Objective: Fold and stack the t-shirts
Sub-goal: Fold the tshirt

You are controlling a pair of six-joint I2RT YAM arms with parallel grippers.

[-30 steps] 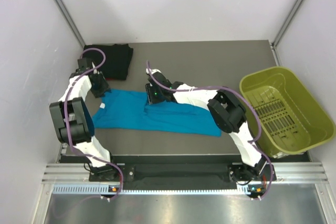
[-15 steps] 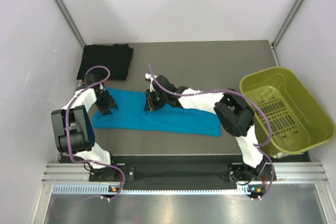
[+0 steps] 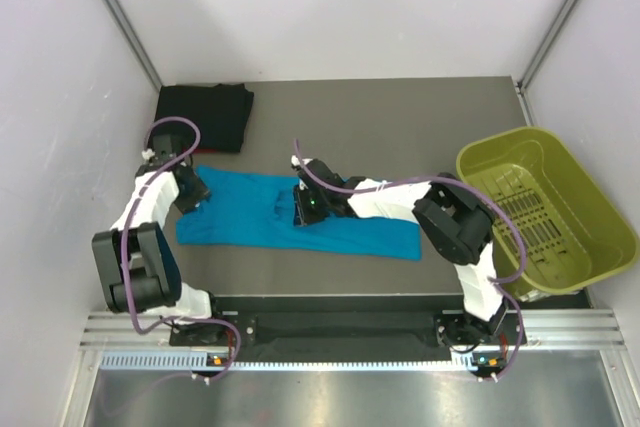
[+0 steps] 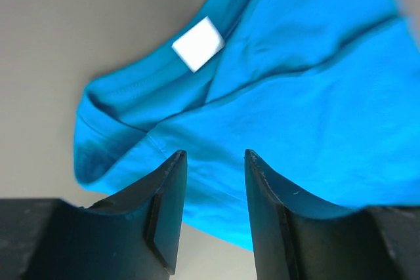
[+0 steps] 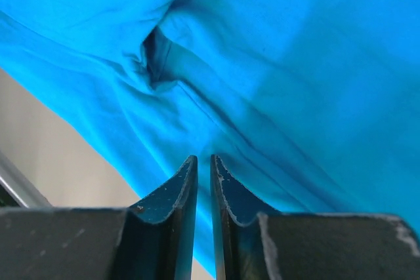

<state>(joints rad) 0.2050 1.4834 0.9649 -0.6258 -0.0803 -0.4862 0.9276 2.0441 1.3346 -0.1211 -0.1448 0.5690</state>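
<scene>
The teal t-shirt (image 3: 350, 227) lies as a long folded strip across the table's middle, its white neck label (image 4: 197, 44) at the left end. The black t-shirt (image 3: 203, 115) sits folded at the back left corner. My left gripper (image 3: 190, 192) (image 4: 213, 155) hovers open over the teal shirt's left end just below the collar, with nothing between its fingers. My right gripper (image 3: 305, 209) (image 5: 204, 159) is low over the middle of the teal t-shirt (image 5: 282, 63) beside a puckered wrinkle. Its jaws are nearly together with only a thin slit, and I see no cloth in it.
A yellow-green plastic bin (image 3: 545, 209) stands at the right edge of the table. Grey walls with metal posts close in the back and sides. The arms' base rail runs along the near edge.
The right gripper slid from the teal shirt's far edge toward its middle while its jaws narrowed. The left gripper came down from the shirt's far left corner to its left end.
</scene>
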